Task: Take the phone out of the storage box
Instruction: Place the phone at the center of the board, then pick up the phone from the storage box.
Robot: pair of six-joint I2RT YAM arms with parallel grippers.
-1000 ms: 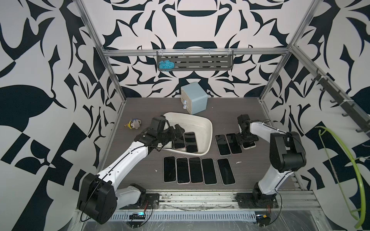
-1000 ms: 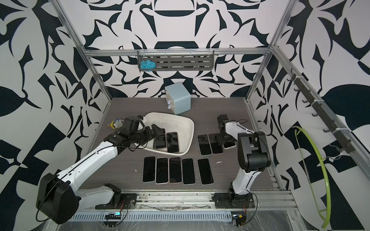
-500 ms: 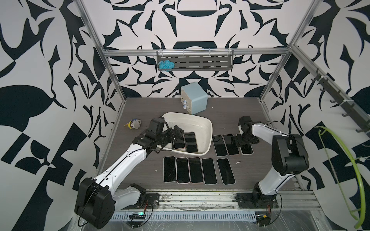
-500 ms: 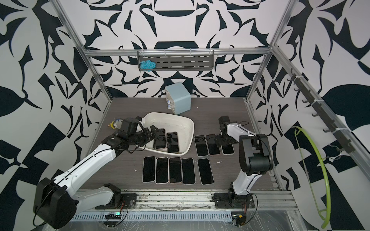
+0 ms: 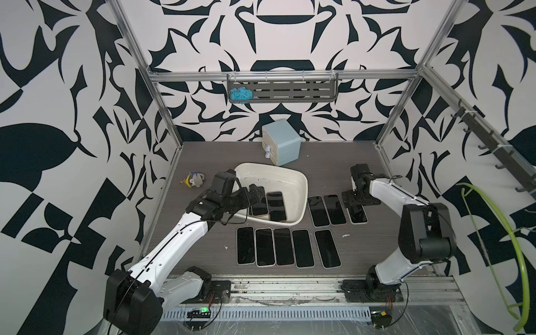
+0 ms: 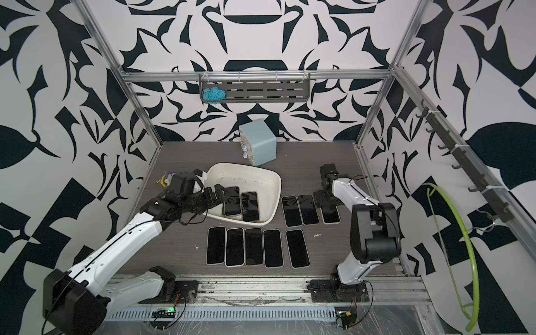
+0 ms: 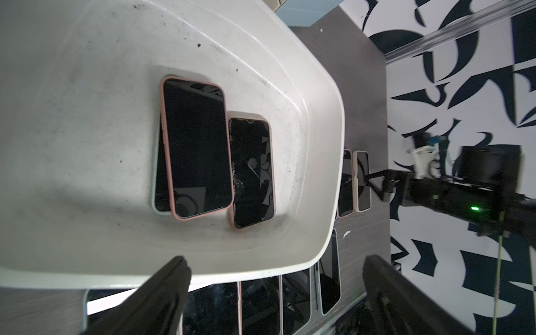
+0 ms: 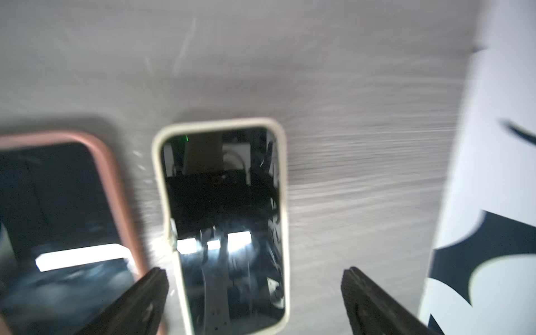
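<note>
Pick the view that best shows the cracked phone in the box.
Left wrist view: the cracked phone lies close up, cracks plain. Both top views show it small inside the box, cracks invisible. The right wrist view lacks it.

Your storage box (image 5: 275,175) is white, flecked with dark specks, on a grey wood-grain desk (image 5: 333,162). Inside it, you have a black-screened phone (image 7: 197,145) in a pink case and a second phone (image 7: 251,171) in a paler pink case. The walls (image 5: 87,87) carry a bold black-and-white leaf pattern. At the back you see a light-blue drawer unit (image 5: 285,142), a bright blue tangle (image 5: 239,94) and, at the side, a lime-green hoop (image 5: 499,240).
</note>
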